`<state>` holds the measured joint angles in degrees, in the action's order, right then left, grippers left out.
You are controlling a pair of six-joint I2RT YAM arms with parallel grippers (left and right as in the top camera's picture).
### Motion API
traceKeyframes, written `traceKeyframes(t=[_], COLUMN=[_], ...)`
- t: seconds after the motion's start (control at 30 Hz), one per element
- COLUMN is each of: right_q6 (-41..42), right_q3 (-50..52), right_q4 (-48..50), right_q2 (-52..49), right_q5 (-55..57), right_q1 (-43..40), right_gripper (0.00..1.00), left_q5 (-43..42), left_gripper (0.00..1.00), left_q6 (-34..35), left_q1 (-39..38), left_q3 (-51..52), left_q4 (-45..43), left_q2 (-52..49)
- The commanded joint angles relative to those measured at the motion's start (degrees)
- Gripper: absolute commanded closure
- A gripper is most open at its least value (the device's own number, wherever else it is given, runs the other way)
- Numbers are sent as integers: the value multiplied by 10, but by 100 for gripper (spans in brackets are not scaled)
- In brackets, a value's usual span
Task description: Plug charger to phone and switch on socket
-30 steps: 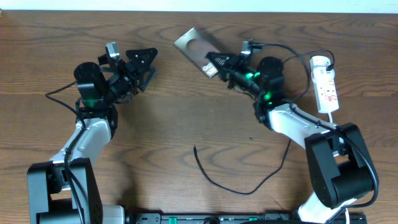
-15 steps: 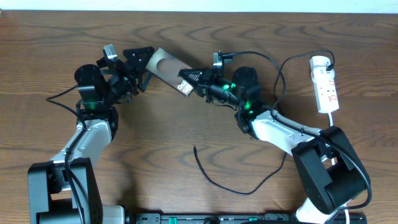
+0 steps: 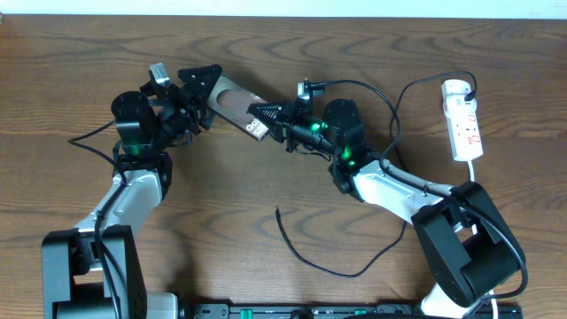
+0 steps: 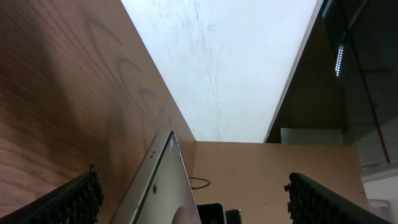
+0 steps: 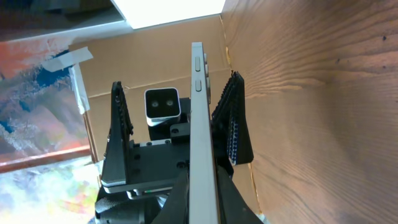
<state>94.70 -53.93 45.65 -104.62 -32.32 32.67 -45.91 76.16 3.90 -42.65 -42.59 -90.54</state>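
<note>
My right gripper (image 3: 270, 120) is shut on the phone (image 3: 232, 96) and holds it in the air, tilted, its pale screen facing up. The phone's far end reaches in between the fingers of my left gripper (image 3: 205, 93), which stands open around it. The left wrist view shows the phone (image 4: 163, 190) edge-on between the wide-apart fingers (image 4: 74, 200). In the right wrist view the phone (image 5: 200, 118) is a thin vertical edge pinched by my right gripper (image 5: 202, 202). The charger (image 3: 323, 264) lies loose on the table, with its tip (image 3: 277, 211) free. The socket (image 3: 464, 120) lies at the far right.
A white cord (image 3: 478, 164) runs down from the socket. The right arm's base (image 3: 465, 257) stands at the front right and the left arm's base (image 3: 84, 266) at the front left. Bare wooden table (image 3: 221, 195) lies between the arms.
My right arm has swung left carrying the phone, from the table's upper middle until its end sits between the left gripper's open fingers. The left arm has barely moved.
</note>
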Motion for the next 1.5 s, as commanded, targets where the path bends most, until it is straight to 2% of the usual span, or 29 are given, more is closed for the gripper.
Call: traceKeyframes(t=[0.0,0.17,0.27,0.33,1.17,1.4,1.47], right_q6=[9,9,9,9,8,8,8], right_q3=[-9,-9,-9,-9,-9,-9,-9], right_q4=[5,2,1,2,2,2,2], right_q2=[6,6,6,6,6,6,6], right_q5=[25,44,46,49,72,72,71], right_q1=[12,19,20,22,38,38,38], right_gripper=[98,98,98,98,98,98,98], left_q5=[9,16,16,16,55,64,65], left_gripper=[9,9,24,28,28,43,53], left_q6=[27,58,58,58,58,58,58], left_q1=[-1,-1,-1,-1,-33,-33,-33], left_q3=[2,2,2,2,2,2,2], left_q4=[-4,-4,-4,-4,-4,-4,-4], left_q2=[7,7,7,7,7,7,7])
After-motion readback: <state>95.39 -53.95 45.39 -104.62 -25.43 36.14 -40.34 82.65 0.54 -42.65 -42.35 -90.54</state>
